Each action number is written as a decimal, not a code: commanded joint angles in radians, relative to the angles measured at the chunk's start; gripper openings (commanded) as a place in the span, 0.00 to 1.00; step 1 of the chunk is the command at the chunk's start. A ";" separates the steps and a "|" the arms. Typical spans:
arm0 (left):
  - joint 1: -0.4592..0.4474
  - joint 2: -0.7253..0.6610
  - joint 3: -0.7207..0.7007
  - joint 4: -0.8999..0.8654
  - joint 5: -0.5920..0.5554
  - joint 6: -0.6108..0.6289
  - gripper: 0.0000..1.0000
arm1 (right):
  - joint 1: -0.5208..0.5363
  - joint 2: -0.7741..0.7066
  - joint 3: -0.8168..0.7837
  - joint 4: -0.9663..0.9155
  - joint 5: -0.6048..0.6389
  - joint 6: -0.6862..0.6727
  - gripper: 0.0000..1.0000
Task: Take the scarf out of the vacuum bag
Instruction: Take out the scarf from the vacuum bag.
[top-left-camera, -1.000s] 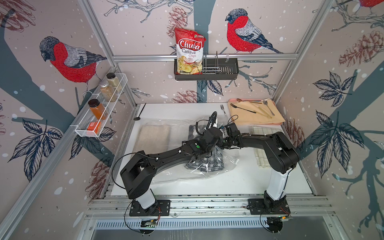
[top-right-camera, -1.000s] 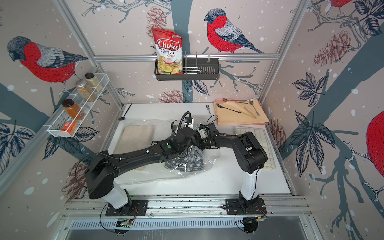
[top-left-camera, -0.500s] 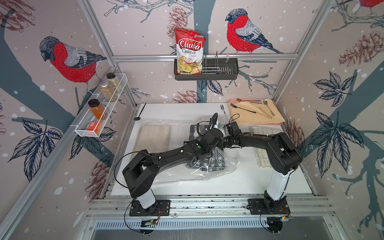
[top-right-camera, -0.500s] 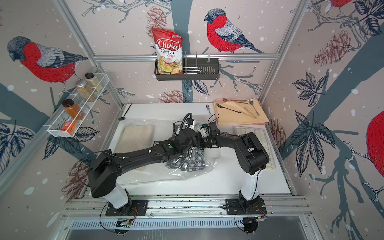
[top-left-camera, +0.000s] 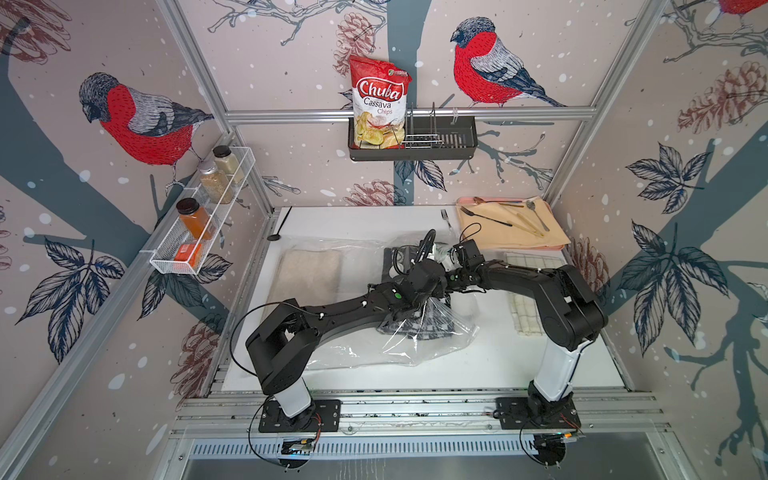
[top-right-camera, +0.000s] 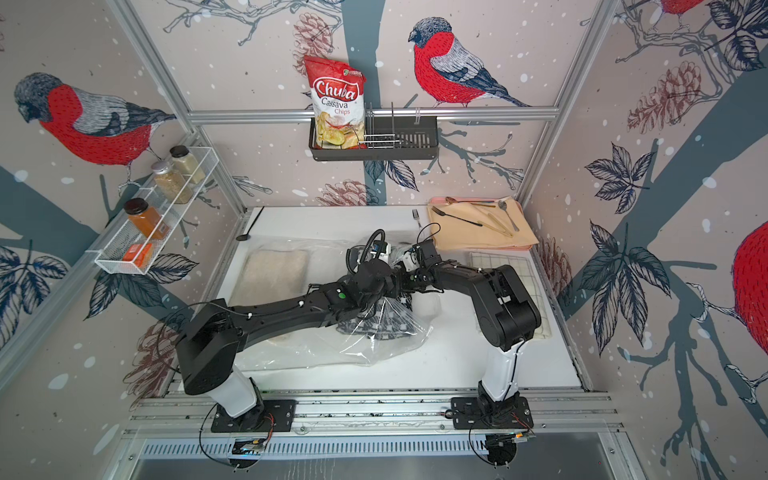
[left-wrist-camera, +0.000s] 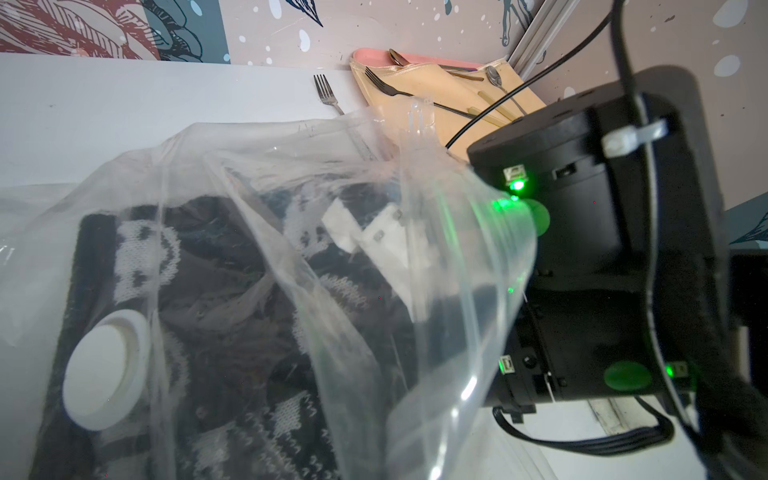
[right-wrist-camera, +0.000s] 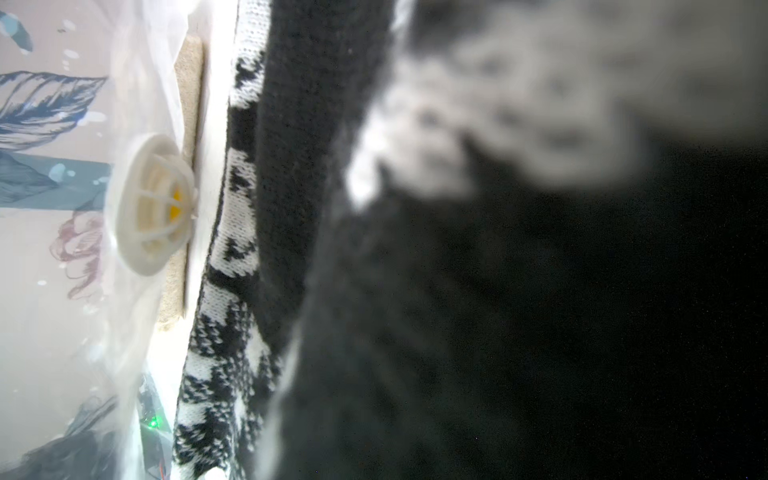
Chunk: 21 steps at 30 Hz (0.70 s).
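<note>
Where the left gripper (top-left-camera: 423, 302) pinches shut on the large crinkly clear plastic vacuum bag (top-left-camera: 374, 349), the film rises in a tent off the white bench (top-left-camera: 490, 365). Just beneath that gripper, inside the bag, lies the black-and-white patterned knit scarf (top-left-camera: 432, 328). The right gripper (left-wrist-camera: 359, 232) reaches into the bag's mouth from the opposite side. Its white fingers (left-wrist-camera: 384, 235), seen through the plastic in the left wrist view, are closed narrow on a bunched fold of the scarf. Blurred knit fills the right wrist view. The bag's round white valve cap (left-wrist-camera: 106, 370) sits over the scarf, apart from the right gripper. A folded beige cloth (top-left-camera: 309, 274) lies inside the bag, well apart from both grippers.
</note>
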 joint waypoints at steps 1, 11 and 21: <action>0.000 -0.005 -0.011 0.019 0.000 -0.009 0.00 | -0.004 0.004 0.015 -0.008 0.044 -0.022 0.00; -0.003 -0.001 -0.010 0.018 0.004 -0.012 0.00 | -0.015 0.012 0.007 0.012 0.033 -0.009 0.00; -0.004 -0.004 -0.006 0.007 -0.015 -0.010 0.00 | -0.018 0.002 0.009 0.010 0.025 -0.017 0.00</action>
